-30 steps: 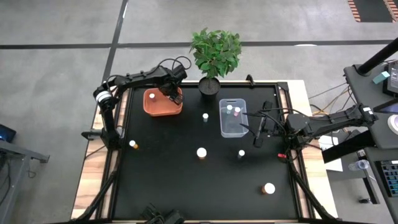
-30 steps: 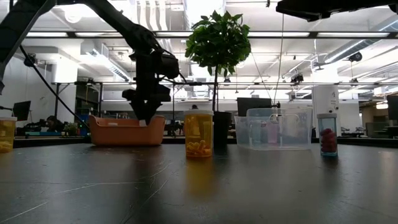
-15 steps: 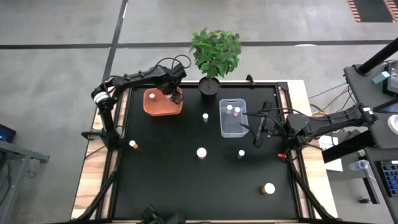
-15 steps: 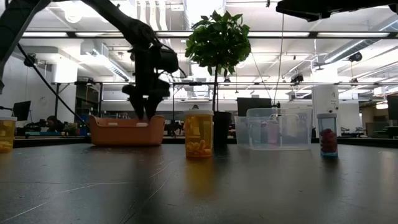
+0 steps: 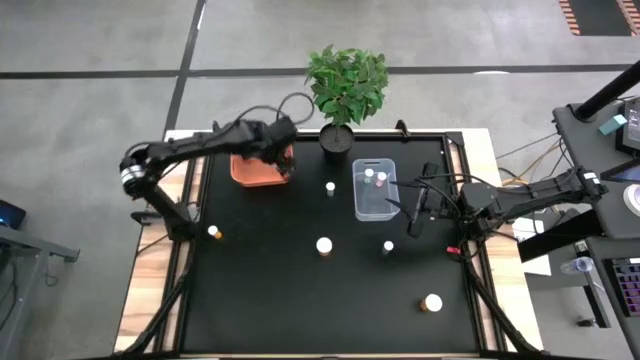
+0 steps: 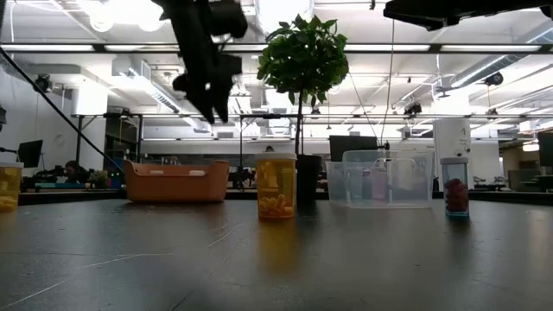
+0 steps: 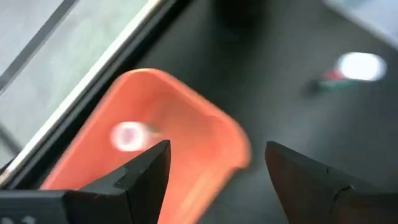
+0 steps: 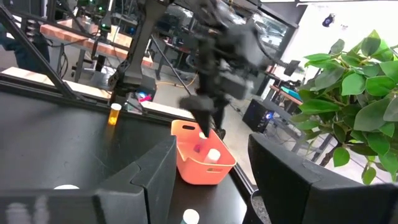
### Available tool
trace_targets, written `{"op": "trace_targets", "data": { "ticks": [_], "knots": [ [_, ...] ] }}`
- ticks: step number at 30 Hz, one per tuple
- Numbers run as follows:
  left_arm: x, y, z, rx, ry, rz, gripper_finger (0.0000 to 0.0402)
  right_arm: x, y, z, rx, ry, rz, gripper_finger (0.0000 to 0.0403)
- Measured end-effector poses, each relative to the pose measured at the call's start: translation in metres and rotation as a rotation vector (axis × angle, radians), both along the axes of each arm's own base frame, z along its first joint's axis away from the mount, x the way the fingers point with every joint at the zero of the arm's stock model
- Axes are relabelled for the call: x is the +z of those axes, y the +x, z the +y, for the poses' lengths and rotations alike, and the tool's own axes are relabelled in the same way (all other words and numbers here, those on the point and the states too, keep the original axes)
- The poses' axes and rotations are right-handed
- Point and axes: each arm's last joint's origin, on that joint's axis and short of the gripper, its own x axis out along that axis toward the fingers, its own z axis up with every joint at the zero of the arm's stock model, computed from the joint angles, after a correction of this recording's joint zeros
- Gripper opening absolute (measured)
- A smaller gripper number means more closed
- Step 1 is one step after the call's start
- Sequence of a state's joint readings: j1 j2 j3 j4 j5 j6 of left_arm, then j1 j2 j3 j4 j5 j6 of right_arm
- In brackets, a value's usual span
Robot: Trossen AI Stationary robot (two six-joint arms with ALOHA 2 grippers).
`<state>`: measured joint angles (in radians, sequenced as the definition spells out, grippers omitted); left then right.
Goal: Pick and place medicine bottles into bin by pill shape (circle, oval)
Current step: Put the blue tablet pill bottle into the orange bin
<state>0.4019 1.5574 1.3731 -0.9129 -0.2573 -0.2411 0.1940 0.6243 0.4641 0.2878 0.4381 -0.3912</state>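
**Now empty, the left gripper hangs over the orange bin**

Now the left gripper (image 5: 283, 152) sits above the right-hand edge of the orange bin (image 5: 250, 172), raised clear of it in the low view. Its fingers (image 7: 140, 177) are spread wide with nothing between them; the wrist view looks down past them into the bin, where one white-capped bottle (image 7: 129, 135) lies on the floor.

The loose medicine bottles stand upright, so their long axes point straight up at any gripper coming from above. The nearest to the left gripper is the small bottle (image 5: 330, 187) just right of the orange bin, between it and the clear bin (image 5: 374, 205). Farther toward the front stand the central bottle (image 5: 324, 245) and another (image 5: 388, 247) to its right; one more (image 5: 213, 232) stands near the left edge, and one (image 5: 432, 302) at the front right corner.

The right gripper (image 5: 415, 213) waits beside the clear bin's right wall, fingers (image 8: 140, 183) parted and holding nothing. I judge the left arm better placed for the bottle between the bins, the right arm for the two front-right bottles.
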Motion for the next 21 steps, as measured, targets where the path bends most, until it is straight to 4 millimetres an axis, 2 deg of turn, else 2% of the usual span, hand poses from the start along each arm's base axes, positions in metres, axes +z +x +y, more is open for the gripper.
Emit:
{"op": "trace_targets", "data": {
  "ticks": [6,14,18,21],
  "knots": [
    [0.008,0.009,-0.069,-0.187,0.026,-0.138,0.0244,0.0,0.0,0.0,0.0,0.006,0.0,0.0192],
    [-0.007,0.007,-0.155,-0.49,0.027,-0.252,0.0245,0.0,0.0,0.0,0.001,0.028,-0.004,0.0192],
    [-0.015,0.005,-0.189,-0.658,0.056,-0.294,0.0245,-0.003,0.003,0.001,0.001,0.074,0.005,0.0192],
    [-0.019,0.002,-0.206,-0.734,0.068,-0.321,0.0245,-0.012,0.007,0.002,0.002,0.15,0.058,0.0192]
  ]
}}
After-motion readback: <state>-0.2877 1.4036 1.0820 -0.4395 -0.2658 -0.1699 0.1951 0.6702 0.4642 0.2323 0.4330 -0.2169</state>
